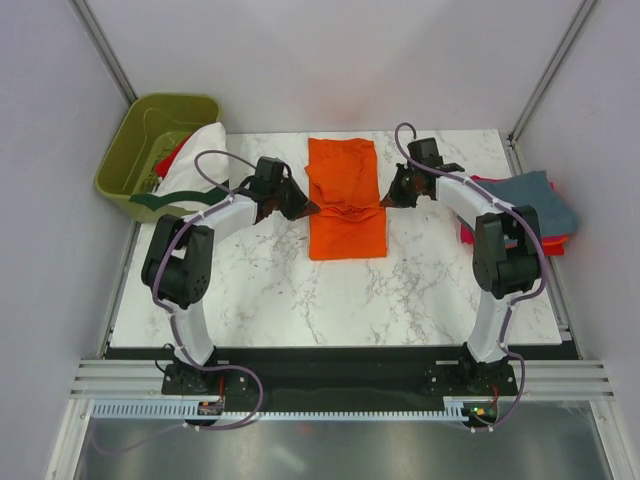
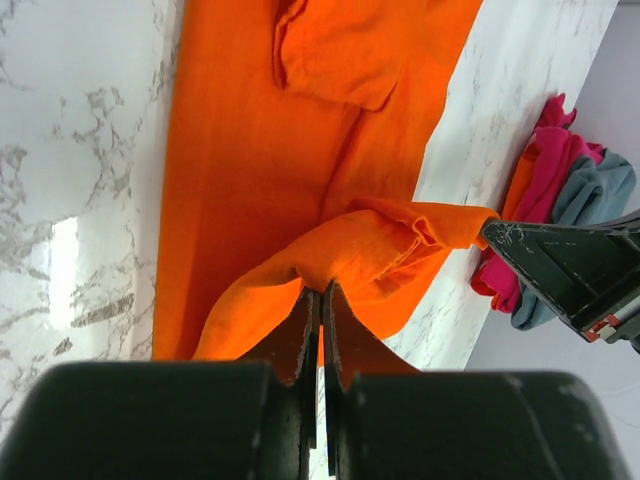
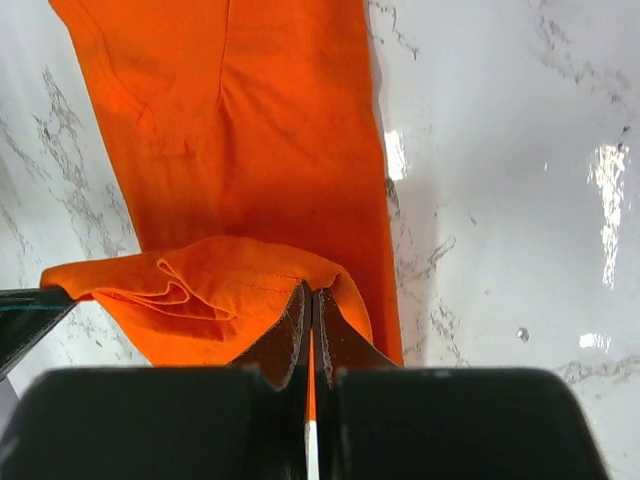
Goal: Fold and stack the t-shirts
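The orange t-shirt [image 1: 346, 200] is lying as a long strip at the upper middle of the top view on the marble table [image 1: 420, 290]. The left gripper [image 1: 303, 207] and right gripper [image 1: 386, 197] are each pinching one of its side edges, jaws pressed together on a bunched, raised fold. A blue-grey t-shirt [image 1: 535, 195] is topping a pile at the right edge, and a white t-shirt [image 1: 192, 165] is spilling over the olive-green bin [image 1: 125, 160] at upper left.

One camera looks down from high above the table [image 1: 300, 290]. Both wrist cameras look close. All see the orange t-shirt [image 1: 346, 215].
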Available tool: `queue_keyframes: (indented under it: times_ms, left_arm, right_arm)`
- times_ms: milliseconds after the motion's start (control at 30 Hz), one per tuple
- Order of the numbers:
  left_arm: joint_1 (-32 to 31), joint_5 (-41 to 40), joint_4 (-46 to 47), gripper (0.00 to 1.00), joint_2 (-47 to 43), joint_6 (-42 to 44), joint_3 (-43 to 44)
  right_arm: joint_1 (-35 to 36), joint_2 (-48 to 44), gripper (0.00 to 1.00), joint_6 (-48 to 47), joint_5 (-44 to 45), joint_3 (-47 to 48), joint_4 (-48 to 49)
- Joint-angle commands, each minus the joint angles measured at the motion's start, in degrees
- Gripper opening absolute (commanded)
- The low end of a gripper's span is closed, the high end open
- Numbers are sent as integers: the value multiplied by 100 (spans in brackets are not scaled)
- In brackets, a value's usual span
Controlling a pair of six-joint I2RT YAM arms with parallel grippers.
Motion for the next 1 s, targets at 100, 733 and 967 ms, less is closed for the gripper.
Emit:
queue_keyframes:
  times_ms: [100,733,967]
  left_arm:
    - [150,181,61,2,394,136,579]
    - [1,-179,-238,65,-695,1024,-465]
    - [-289,-425,-98,61,-1135,1138,-1528]
  right_arm:
    - [-58,483,0,65,-136,730,80]
    - [-58,-1194,65,-163,-74,-1701,1310]
    - [39,-1415,54,-409,-206,-2556,1266]
